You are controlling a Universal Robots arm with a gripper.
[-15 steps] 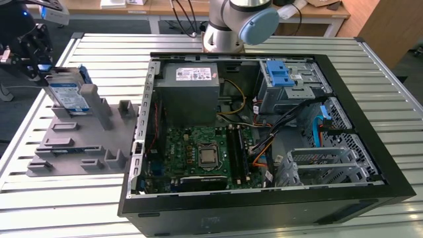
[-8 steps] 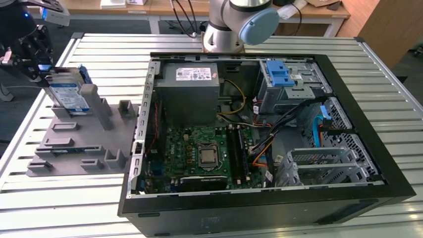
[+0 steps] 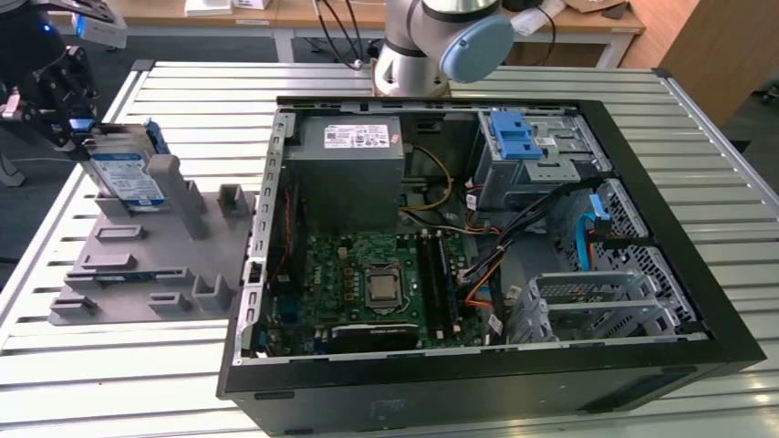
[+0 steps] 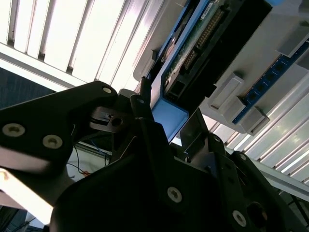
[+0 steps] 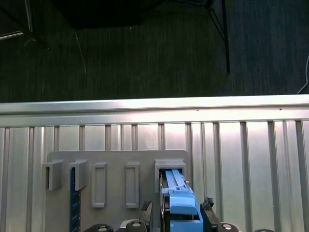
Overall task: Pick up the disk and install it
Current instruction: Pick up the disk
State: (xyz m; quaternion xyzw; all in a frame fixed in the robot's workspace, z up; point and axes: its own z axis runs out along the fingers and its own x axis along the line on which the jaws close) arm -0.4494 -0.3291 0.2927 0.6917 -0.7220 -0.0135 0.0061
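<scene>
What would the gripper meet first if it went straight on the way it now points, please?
Most likely the disk, standing upright in the grey holder: the gripper points straight at its blue carrier edge. Depth is unclear, so it may touch already.

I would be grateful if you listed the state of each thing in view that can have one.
disk, upright in the rack, not yet in the case
gripper, at the disk's top end, grip unclear
rack, flat on the table, holding the disk
case, on its side, panel off, inside exposed
CPU, bare, no cooler on it
</scene>
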